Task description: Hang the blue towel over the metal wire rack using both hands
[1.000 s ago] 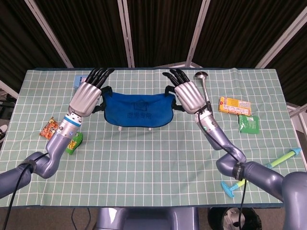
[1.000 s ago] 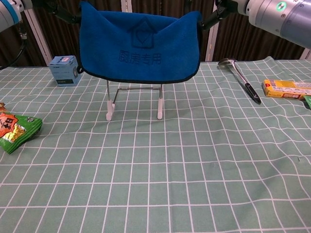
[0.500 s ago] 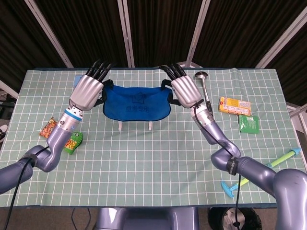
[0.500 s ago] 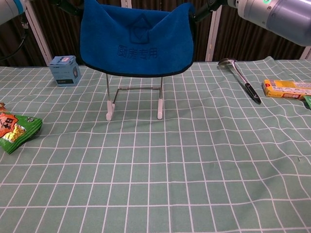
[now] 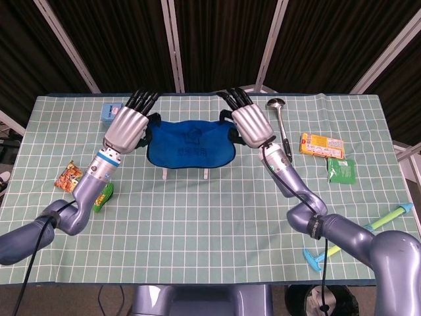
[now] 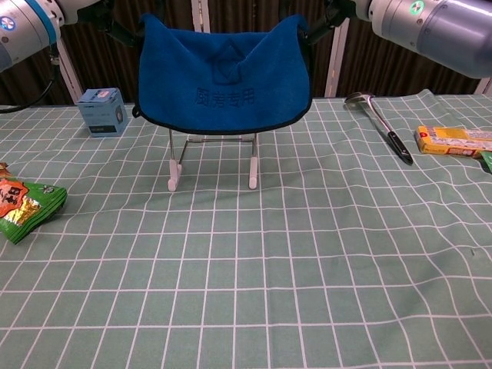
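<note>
A: What do we have at the centre of the head view?

B: We see the blue towel with a dark hem (image 5: 191, 146) spread between our two hands above the metal wire rack with white feet (image 6: 213, 164). Our left hand (image 5: 127, 126) grips the towel's corner at centre left of the frame, and our right hand (image 5: 250, 125) grips the opposite corner at centre right; both have fingers closed on the cloth.

A: Does the towel touch the rack?

B: In the chest view the lower hem hangs in front of the rack's upper part and hides it, so we cannot tell whether it rests on the wire.

A: Any writing?

B: We can make out a house-shaped emblem and a row of characters on the towel, too small for us to read.

A: What else lies around on the green checked tablecloth (image 5: 210, 217)?

B: A small blue box (image 6: 102, 111) sits at upper left, behind our left hand. A metal ladle with a black handle (image 6: 378, 118) lies just right of our right hand. Further right we see a yellow packet (image 5: 321, 145) and a green packet (image 5: 342, 170). At the left edge lie an orange snack bag (image 5: 68, 176) and a green snack bag (image 5: 101, 195), and at lower right a turquoise and green plastic tool (image 5: 358, 236).
</note>
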You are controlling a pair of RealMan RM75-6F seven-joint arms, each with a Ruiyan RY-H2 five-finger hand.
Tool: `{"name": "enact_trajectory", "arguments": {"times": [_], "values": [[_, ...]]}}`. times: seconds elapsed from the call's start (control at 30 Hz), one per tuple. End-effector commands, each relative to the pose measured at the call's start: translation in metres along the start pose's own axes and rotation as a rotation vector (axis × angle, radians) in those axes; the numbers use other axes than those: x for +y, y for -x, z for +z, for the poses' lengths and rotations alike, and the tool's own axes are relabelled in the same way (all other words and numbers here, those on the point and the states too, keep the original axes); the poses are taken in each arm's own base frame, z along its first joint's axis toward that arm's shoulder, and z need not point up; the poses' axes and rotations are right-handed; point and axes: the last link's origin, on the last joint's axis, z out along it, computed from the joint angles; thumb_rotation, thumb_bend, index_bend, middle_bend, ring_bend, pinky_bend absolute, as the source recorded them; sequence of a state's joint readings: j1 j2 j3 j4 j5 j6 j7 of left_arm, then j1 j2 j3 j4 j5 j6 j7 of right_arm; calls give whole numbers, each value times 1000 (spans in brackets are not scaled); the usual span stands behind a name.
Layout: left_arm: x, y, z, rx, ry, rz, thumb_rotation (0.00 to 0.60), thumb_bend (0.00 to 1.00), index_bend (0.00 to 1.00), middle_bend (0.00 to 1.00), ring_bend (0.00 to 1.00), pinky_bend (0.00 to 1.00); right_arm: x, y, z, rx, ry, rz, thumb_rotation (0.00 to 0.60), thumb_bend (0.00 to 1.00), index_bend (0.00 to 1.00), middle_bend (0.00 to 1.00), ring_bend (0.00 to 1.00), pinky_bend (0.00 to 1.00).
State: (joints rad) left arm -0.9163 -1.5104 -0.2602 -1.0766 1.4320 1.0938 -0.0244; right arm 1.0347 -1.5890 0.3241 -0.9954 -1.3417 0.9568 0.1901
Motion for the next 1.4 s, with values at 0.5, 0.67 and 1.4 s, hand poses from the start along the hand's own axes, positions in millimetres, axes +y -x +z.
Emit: {"name": "enact_trajectory", "arguments": {"times": [0.5, 0.67, 1.4], "values": [[-10, 37, -13, -76, -38, -42, 600, 549, 840, 0, 0, 0, 12, 26, -9, -50, 31, 20, 600, 554, 660, 99, 0, 0], [-18, 44, -19, -94, -55, -49, 600, 547, 838, 0, 0, 0, 18, 31, -13, -66, 42, 18, 600, 553, 660, 99, 0, 0], [-18, 62, -25, -137, -58, -50, 600, 548, 834, 0, 0, 0, 25, 48, -21, -106, 48, 6, 600, 542, 660, 99, 0, 0]]}}
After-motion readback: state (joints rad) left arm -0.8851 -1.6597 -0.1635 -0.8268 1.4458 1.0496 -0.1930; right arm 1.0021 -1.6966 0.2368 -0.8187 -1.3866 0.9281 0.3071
